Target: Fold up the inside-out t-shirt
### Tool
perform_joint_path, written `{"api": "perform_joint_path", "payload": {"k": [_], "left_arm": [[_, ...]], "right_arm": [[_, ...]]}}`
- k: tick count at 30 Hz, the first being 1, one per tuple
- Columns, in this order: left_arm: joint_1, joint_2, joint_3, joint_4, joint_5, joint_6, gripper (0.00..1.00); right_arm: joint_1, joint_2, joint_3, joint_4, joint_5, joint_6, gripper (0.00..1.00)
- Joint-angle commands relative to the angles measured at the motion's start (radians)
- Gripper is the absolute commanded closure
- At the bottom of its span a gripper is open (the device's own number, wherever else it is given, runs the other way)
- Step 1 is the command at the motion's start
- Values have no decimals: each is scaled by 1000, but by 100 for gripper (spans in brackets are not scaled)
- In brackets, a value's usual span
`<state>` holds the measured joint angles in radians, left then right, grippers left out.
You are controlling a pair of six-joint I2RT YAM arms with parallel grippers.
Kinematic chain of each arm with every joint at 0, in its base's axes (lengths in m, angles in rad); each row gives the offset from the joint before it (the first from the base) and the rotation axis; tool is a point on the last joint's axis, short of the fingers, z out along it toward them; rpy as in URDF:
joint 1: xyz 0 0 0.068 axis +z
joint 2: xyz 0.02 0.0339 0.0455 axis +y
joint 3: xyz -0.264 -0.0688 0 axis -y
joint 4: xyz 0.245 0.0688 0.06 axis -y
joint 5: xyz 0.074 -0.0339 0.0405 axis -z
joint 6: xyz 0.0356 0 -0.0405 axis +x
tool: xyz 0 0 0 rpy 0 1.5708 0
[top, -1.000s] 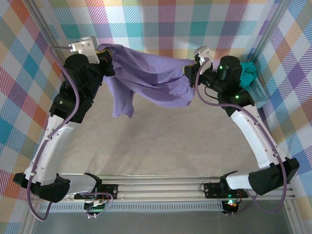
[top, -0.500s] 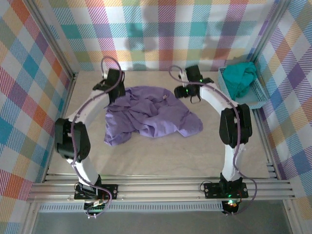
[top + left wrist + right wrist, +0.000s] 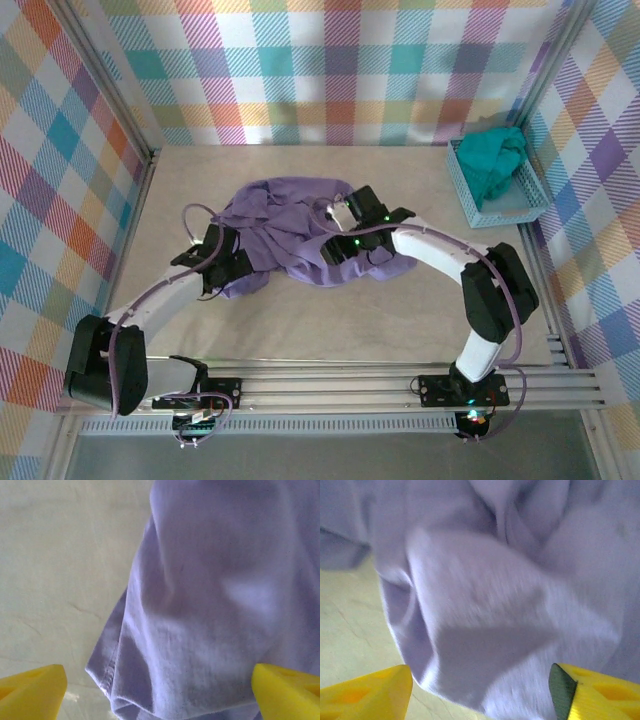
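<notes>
Plaid walls (image 3: 330, 70) enclose a beige table (image 3: 420, 320). Inside-out t-shirt (image 3: 290, 215) lies crumpled in a lavender heap at mid-table, between the two arms. Left gripper (image 3: 235, 268) sits low at the heap's near-left edge, yellow fingers (image 3: 32, 690) spread wide, a hemmed edge between them, nothing clamped. Right gripper (image 3: 335, 248) is over the heap's near-right part, fingers (image 3: 365, 692) also spread apart, loose folds between, no grip. Blue basket (image 3: 520, 210) at far right holds a teal garment (image 3: 495, 160).
</notes>
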<state>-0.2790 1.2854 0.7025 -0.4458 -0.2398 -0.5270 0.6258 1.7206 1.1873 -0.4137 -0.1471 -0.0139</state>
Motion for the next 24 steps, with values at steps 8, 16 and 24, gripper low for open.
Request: {"api": "perform_joint_path", "payload": {"k": [8,16,24], "left_arm": [[-5,188,61,150,232,65,82],[-90,-158,193,43,597,66,100],[-101,-255,371,-82,538,72,100]], "right_arm": [[-66,90,44,100,100,73,86],[-220,-298,50,113,201,15,100],[-116,-321,-20,152,-82,49,59]]}}
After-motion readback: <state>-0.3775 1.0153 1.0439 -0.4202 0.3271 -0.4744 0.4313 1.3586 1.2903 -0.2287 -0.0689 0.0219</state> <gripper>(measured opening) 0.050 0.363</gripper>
